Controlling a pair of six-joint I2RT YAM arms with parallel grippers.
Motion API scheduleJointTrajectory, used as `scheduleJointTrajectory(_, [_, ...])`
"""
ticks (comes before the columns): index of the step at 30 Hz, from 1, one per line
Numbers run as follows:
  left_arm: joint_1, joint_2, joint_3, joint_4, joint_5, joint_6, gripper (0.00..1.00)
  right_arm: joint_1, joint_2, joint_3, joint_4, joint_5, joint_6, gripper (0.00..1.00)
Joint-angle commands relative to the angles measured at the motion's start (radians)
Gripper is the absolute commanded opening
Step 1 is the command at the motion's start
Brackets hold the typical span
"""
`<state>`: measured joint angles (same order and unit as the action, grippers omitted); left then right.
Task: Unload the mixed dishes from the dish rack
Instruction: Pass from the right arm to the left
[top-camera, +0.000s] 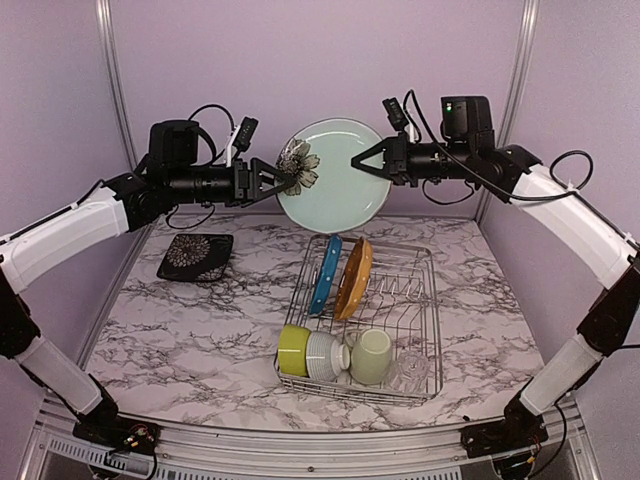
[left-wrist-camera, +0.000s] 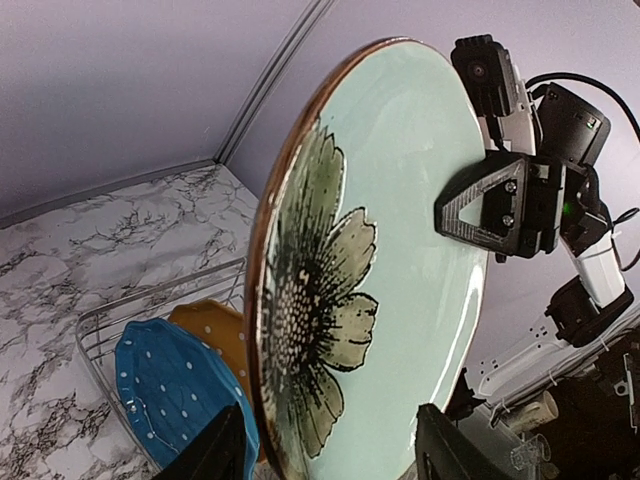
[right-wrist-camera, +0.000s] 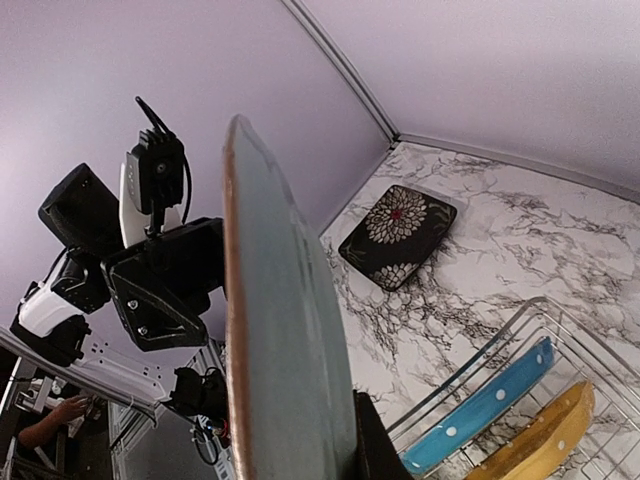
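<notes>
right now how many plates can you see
4: pale green plate held in the air by the right end effector; blue dotted plate and orange plate standing in the dish rack; black plate flat on the table. None looks hidden.

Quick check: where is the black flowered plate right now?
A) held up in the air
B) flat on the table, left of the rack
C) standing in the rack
B: the black plate lies flat on the table left of the dish rack; the pale green plate is the one aloft.

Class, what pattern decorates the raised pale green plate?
An olive flower on the plate, clearest in left wrist view.
</notes>
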<state>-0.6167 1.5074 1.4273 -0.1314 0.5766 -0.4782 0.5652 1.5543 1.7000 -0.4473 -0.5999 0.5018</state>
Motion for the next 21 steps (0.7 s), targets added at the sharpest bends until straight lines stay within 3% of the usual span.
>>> scheduleJointTrajectory(1, [-0.019,0.029,0.001,0.039,0.019,-0.014,0.55,0.025,-0.02,0.024,0.175,-0.04,0.036,0.0])
scheduleJointTrajectory(12, [-0.02,0.008,-0.085,0.254,0.031,-0.157,0.02,0.02,-0.036,-0.031,0.228,-0.033,0.062,0.0])
scheduleJointTrajectory(13, [-0.019,0.006,-0.095,0.266,0.027,-0.171,0.0,0.015,-0.043,-0.042,0.234,-0.031,0.066,0.01])
scheduleJointTrajectory(17, [-0.012,-0.002,-0.133,0.339,0.02,-0.24,0.0,-0.011,-0.066,-0.091,0.256,-0.018,0.094,0.17])
scheduleJointTrajectory(19, [-0.003,-0.008,-0.151,0.381,0.017,-0.276,0.0,-0.022,-0.074,-0.102,0.257,-0.013,0.099,0.35])
scheduleJointTrajectory(21, [0.013,-0.014,-0.166,0.427,0.015,-0.314,0.0,-0.03,-0.08,-0.109,0.25,-0.003,0.098,0.59])
